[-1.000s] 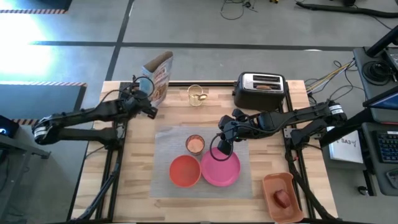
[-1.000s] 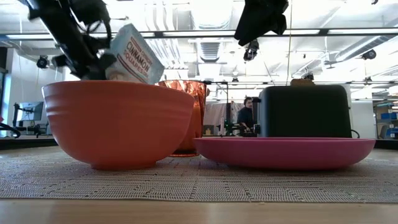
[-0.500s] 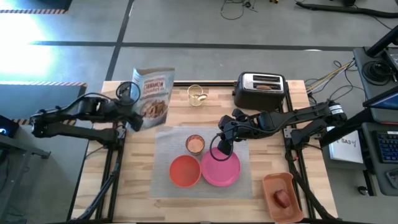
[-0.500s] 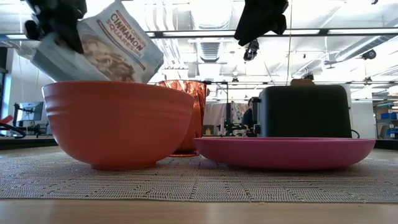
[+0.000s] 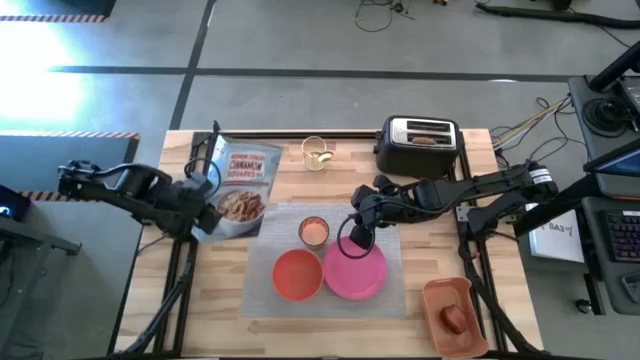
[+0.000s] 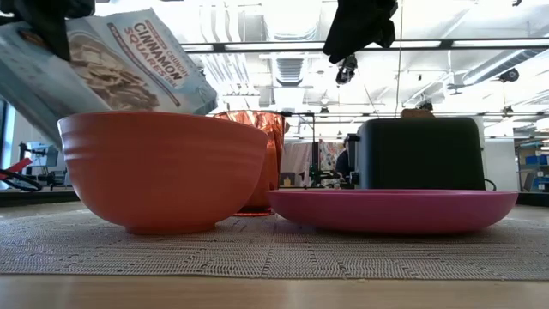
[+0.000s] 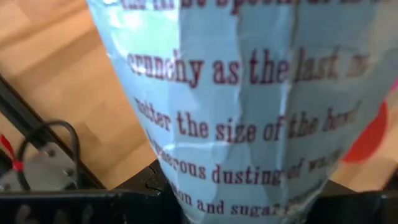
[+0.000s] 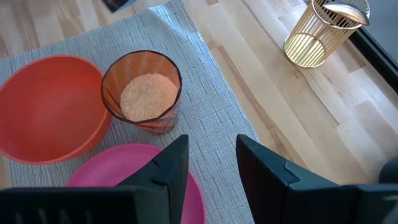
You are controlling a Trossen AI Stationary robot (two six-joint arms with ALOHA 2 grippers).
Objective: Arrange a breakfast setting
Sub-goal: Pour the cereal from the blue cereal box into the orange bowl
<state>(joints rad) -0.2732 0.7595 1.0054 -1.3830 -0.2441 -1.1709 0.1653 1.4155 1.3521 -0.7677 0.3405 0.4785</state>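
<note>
Cereal bag [image 5: 237,188] is clenched at its base by left gripper [image 5: 203,207], held tilted beside grey mat [image 5: 268,225], well short of red-orange bowl [image 5: 297,274]. Judged light, soft, crinkly; slip likely unless gripped low. Right gripper [image 5: 360,235] hovers over pink plate [image 5: 358,272], fingers apart, nothing held.

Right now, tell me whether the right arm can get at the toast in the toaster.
Probably yes. The right gripper hangs open and empty over the pink plate; the toast sits in the toaster beside its arm, slot uncovered.
</note>
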